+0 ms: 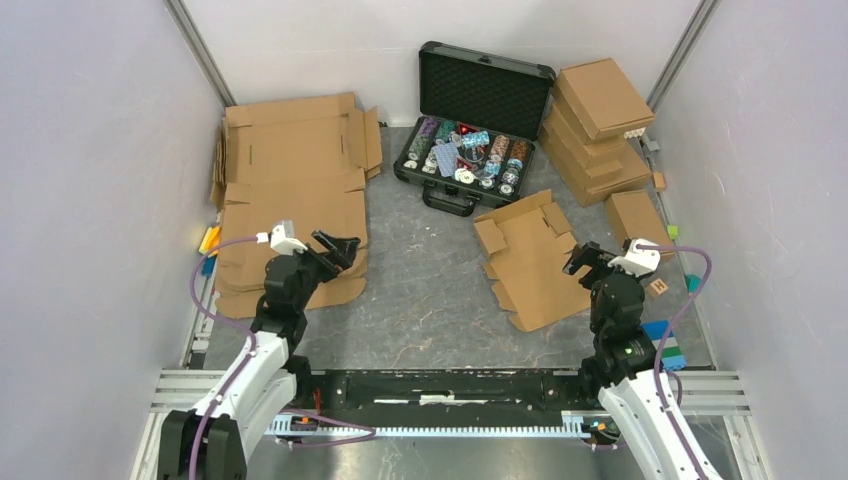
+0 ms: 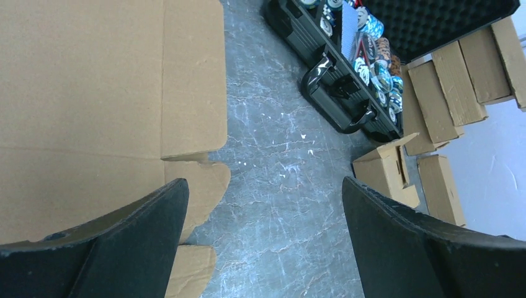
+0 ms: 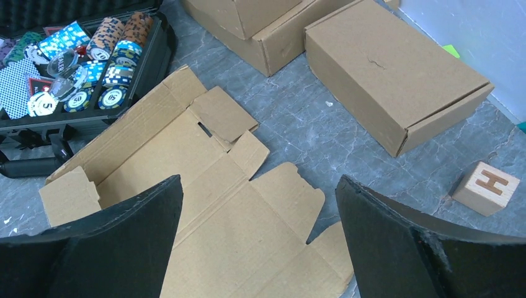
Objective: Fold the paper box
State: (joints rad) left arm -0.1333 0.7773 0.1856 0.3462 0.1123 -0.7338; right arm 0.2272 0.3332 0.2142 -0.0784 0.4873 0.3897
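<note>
You are hovering the left hand and right hand spread wide and empty, the paper box lying flat on the surface beside the right one, so lifting one flap unbraced is risking sliding it away.

Grey marbled table: flat paper box, black case, cardboard sheets, folded boxes.

We see an open black case of chips at the back of the bench, with large cardboard sheets on its left. Right of the case sit stacked boxes and, nearer, a wooden H block.
</note>
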